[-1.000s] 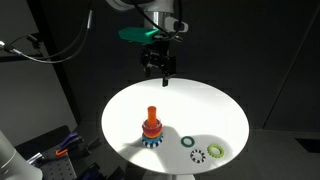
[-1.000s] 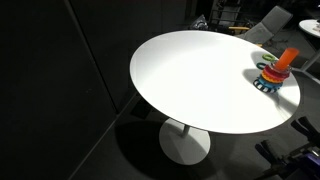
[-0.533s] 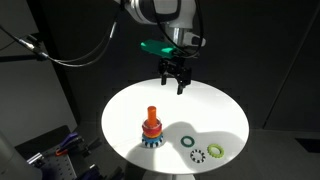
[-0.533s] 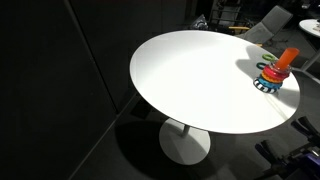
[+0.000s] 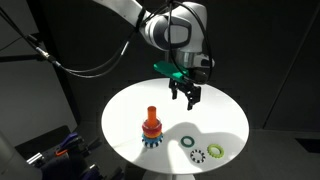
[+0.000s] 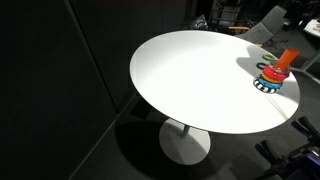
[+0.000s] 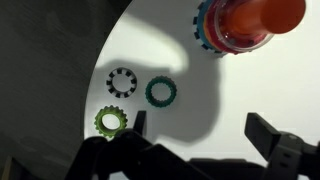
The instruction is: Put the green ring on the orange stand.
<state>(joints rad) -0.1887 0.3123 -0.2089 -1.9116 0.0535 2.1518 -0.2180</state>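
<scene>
1. The hand [image 5: 188, 96] hangs in the air above the far part of the round white tabletop [image 5: 130, 105], on the end of the arm [image 5: 170, 28].
2. In the wrist view the hand [image 7: 196, 122] has its two fingers [image 7: 264, 131] spread wide apart. Nothing is gripped between them.
3. The green ring [image 5: 187, 141] lies flat on the tabletop near the front edge. It is clear of the hand and not touching it.
4. In the wrist view the green ring [image 7: 160, 92] lies just beside the white ring with dark dots [image 7: 121, 81], with a narrow gap between them. The yellow-green ring [image 7: 110, 121] lies close to both.
5. The orange stand [image 5: 151, 126] stands upright on the tabletop, apart from the green ring. The green ring is not on the peg.
6. In the wrist view the orange stand [image 7: 245, 20] shows at the top edge, with its toothed base partly cut off.
7. In an exterior view the orange stand [image 6: 277, 68] stands near the tabletop edge [image 6: 200, 125]. The green ring can be made out there.
</scene>
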